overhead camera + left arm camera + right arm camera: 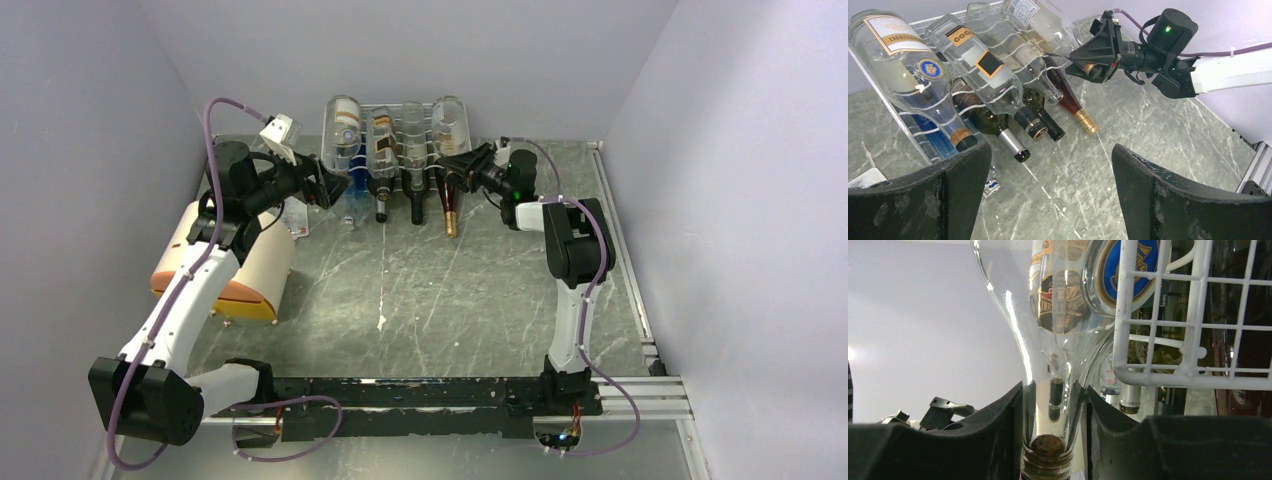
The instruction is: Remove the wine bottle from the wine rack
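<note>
The white wire wine rack (420, 105) stands at the back centre with several bottles lying in it, necks toward me. It also shows in the left wrist view (908, 127) and the right wrist view (1153, 376). My right gripper (455, 165) (1088, 67) (1054, 395) is shut on the neck of a clear corked wine bottle (1050, 405) (450, 120) (1040, 20) on the top tier at the rack's right end. My left gripper (335, 185) (1050, 155) is open and empty, just in front of the rack's left end, above the table.
A cream drum with orange ends (225, 265) lies on the left beside my left arm. Dark bottle necks and a gold-capped red bottle (1087, 121) jut from the lower tier. A small printed card (990, 186) lies on the table. A metal rail (625, 250) runs along the right edge.
</note>
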Available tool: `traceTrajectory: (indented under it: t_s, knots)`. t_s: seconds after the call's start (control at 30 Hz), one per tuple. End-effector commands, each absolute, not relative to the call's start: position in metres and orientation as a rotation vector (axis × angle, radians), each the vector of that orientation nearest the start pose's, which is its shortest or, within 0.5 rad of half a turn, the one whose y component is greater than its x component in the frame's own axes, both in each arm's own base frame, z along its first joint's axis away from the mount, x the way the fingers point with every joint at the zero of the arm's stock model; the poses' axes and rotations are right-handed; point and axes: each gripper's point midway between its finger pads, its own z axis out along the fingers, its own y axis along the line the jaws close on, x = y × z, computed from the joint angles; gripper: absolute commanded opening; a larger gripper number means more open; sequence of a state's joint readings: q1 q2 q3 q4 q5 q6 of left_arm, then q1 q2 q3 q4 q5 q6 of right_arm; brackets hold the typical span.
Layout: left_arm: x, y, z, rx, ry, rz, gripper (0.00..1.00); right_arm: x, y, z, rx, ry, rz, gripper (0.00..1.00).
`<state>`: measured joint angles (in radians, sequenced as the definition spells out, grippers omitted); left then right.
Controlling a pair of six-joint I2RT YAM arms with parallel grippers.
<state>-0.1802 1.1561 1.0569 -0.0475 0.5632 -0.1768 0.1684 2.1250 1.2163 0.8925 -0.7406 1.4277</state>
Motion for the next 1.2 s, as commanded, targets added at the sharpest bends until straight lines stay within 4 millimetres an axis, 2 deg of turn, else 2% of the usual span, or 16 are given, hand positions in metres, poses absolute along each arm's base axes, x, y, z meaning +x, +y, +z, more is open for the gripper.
traceTrajectory:
  t_s: [0.0,0.03,0.1,0.63,1.17]
  knots:
    - [0.351,-0.166,0.322,0.440,1.669,-0.760,0.93,0.493,0.234,0.271,0.148,1.559,1.698,0.00]
    - [0.351,-0.167,0.322,0.441,1.670,-0.762,0.93,0.490,0.234,0.282,0.131,1.543,1.694,0.00]
    - [0.351,-0.167,0.322,0.442,1.668,-0.763,0.93,0.489,0.234,0.290,0.111,1.530,1.689,0.00]
    - [0.352,-0.168,0.320,0.442,1.675,-0.769,0.93,0.480,0.233,0.321,0.096,1.450,1.745,0.00]
    - [0.352,-0.170,0.318,0.446,1.679,-0.781,0.93,0.470,0.226,0.328,0.175,1.381,1.826,0.00]
